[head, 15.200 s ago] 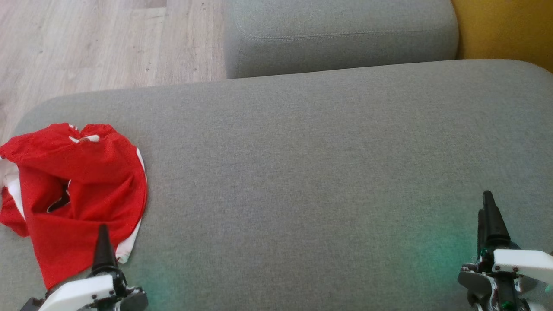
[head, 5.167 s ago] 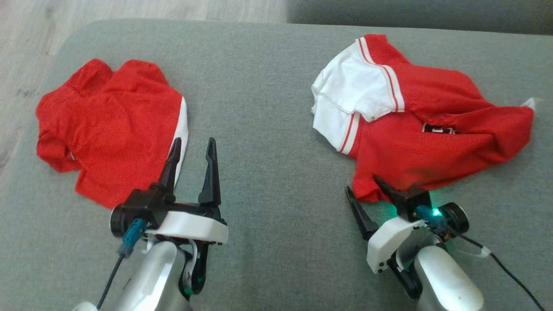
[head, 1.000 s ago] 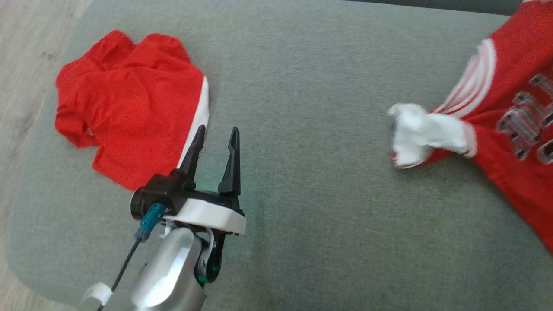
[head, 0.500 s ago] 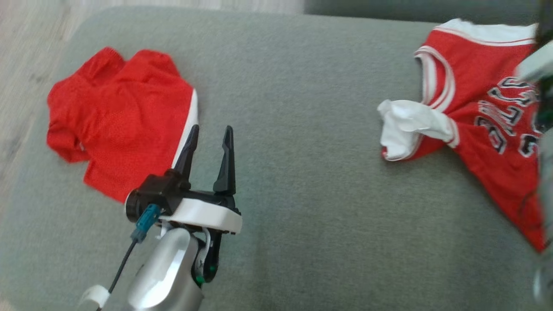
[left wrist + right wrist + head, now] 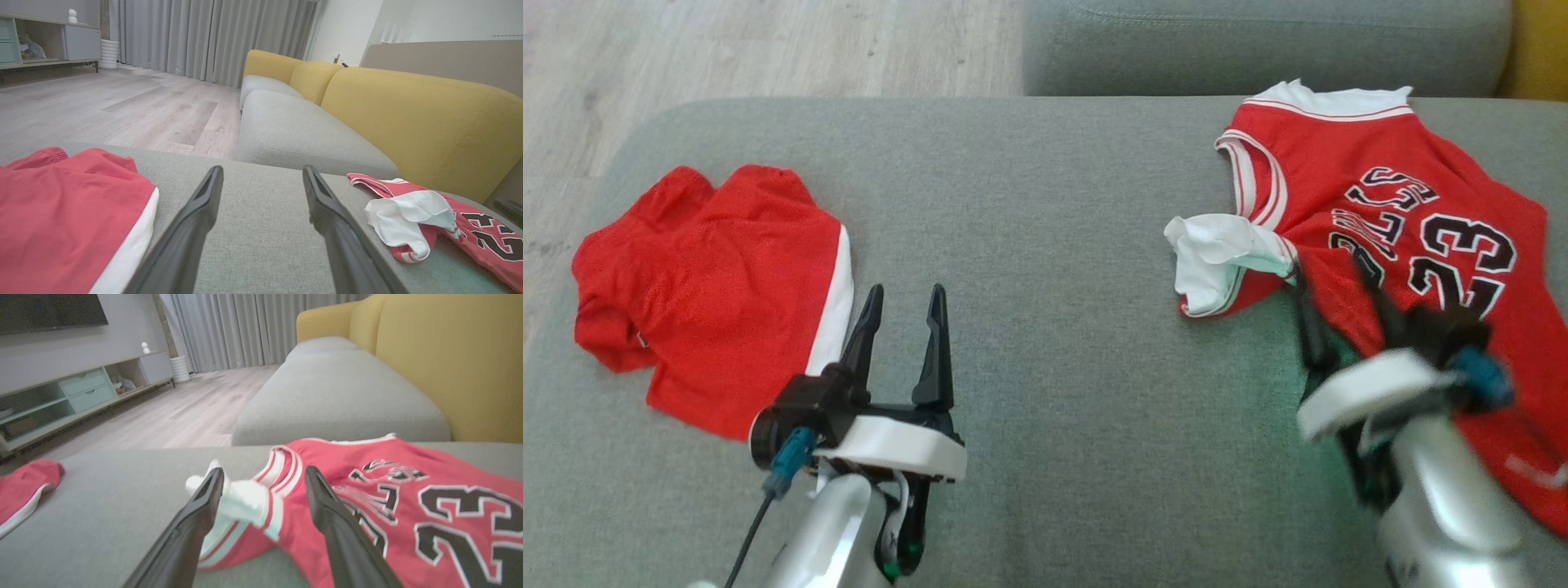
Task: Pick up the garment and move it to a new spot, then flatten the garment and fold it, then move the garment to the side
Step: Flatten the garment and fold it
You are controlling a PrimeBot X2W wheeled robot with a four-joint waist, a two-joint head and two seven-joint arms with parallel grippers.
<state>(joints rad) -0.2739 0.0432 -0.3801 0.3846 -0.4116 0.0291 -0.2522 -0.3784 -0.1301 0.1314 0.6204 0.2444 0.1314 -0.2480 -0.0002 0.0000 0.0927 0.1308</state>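
Versus half a second back: head view tilted up, bringing a second grey cushion (image 5: 1258,41) and pale wood floor (image 5: 768,49) into shot; camera shift, not a move of the things. Right claw (image 5: 1327,261), then only a blur at the right edge, now at lower right over the near part of the red basketball jersey (image 5: 1388,204) with white trim and black "23" print. Jersey on the right half of the grey fabric sofa cushion (image 5: 1045,245), print side up, mostly spread. No longer the crumpled heap seen earlier.

White collar pointing to the cushion's far edge, hem toward the near right. Long axis far-to-near, leaning right. Bunched white fold (image 5: 1221,261) sticking out on the jersey's left side, toward mid-cushion.

Right claw fingers spread wide, nothing gripped; white fold and striped armhole seen between them in right wrist view. Motion-blurred in head view, so no telling whether the tips touch cloth.

Left claw (image 5: 907,290) also wide and empty, posed as before, tips just beside the white stripe of the red mesh shorts (image 5: 703,286) on the cushion's left half, well apart from the jersey. Yellow backrest (image 5: 408,110) behind.
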